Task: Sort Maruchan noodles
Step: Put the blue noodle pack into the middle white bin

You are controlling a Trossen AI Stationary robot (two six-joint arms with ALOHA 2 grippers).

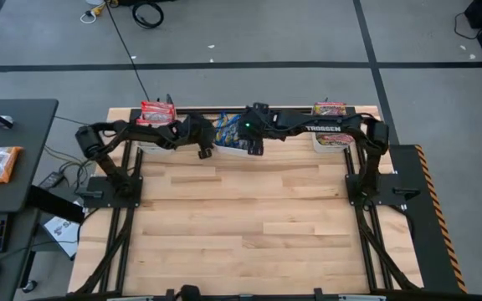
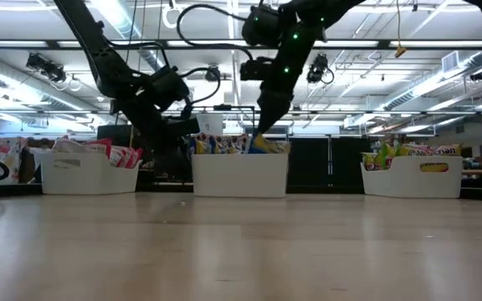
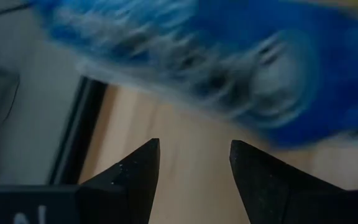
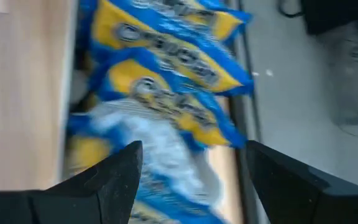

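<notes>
Three white bins stand along the table's far edge. The left bin (image 1: 151, 144) holds red-orange packets (image 1: 156, 111). The middle bin (image 1: 234, 150) holds blue-yellow packets (image 1: 227, 130). The right bin (image 1: 331, 142) holds silvery-green-red packets (image 1: 329, 109). My left gripper (image 1: 203, 152) is open between the left and middle bins; its wrist view shows a blurred blue packet (image 3: 229, 62) beyond the open fingers (image 3: 194, 146), untouched. My right gripper (image 1: 253, 149) is open and empty just above the middle bin's blue-yellow packets (image 4: 160, 93).
The bins also show in the low view, the left bin (image 2: 90, 177), the middle bin (image 2: 241, 177) and the right bin (image 2: 412, 179). The wooden table (image 1: 249, 226) stretches bare toward the near edge. A dark side desk (image 1: 7, 159) with one more packet stands off the table's left.
</notes>
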